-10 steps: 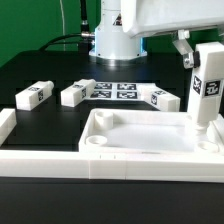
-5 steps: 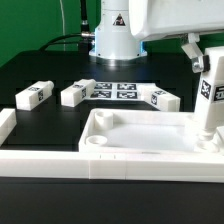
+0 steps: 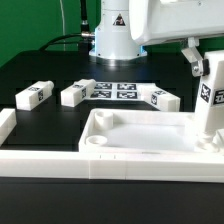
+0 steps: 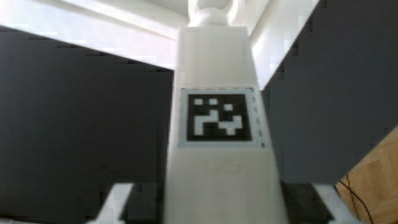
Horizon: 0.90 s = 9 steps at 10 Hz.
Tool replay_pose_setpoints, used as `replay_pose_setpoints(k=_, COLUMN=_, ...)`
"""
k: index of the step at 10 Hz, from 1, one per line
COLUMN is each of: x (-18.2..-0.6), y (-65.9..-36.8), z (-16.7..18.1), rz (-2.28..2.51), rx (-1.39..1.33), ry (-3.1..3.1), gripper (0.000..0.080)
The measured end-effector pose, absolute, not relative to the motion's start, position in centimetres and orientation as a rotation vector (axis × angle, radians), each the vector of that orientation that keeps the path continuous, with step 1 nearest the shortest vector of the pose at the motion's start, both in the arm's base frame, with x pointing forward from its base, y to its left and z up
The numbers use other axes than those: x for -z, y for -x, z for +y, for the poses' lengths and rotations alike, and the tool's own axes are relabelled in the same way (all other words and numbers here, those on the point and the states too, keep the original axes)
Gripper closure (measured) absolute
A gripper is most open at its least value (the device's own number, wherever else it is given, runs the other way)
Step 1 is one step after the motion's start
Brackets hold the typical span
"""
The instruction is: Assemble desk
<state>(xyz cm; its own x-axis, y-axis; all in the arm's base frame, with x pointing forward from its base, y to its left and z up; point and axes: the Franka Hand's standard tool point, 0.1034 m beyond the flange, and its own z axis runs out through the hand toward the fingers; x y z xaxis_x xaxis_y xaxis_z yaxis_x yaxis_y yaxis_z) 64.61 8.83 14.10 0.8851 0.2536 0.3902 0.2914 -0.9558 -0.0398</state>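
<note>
Since the leg [image 3: 208, 100] stands upright, long axis vertical, at the corner of the desk top [image 3: 120, 160] on the exterior view's right, we note the gripper [image 3: 202, 62] sits directly above, jaws clamped on its upper end; its foot seems lowered into that corner.

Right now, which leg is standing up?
The leg at the exterior view's right, upright in the jaws at the desk top's corner; the other three lie flat.

A robotics lab. Well apart from the fingers [image 3: 190, 58], the marker board [image 3: 115, 90] lies on a black worktop [image 3: 40, 70]. A green backdrop [image 3: 30, 25] stands beyond.
</note>
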Motion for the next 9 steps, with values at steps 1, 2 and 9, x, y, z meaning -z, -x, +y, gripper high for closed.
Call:
replay_pose_setpoints(k=1, x=-13.93, y=-64.56, z=8.85, rz=-0.428, rx=0.588, ry=2.956, gripper=0.0509)
replay_pose_setpoints(k=2, x=-13.79, y=-64.51, z=8.87, rz=-0.429, rx=0.584, ry=2.956, gripper=0.0509)
replay_pose_setpoints(k=9, x=-13.32, y=-64.41, z=8.97, rz=-0.428, rx=0.580, ry=2.956, gripper=0.0509)
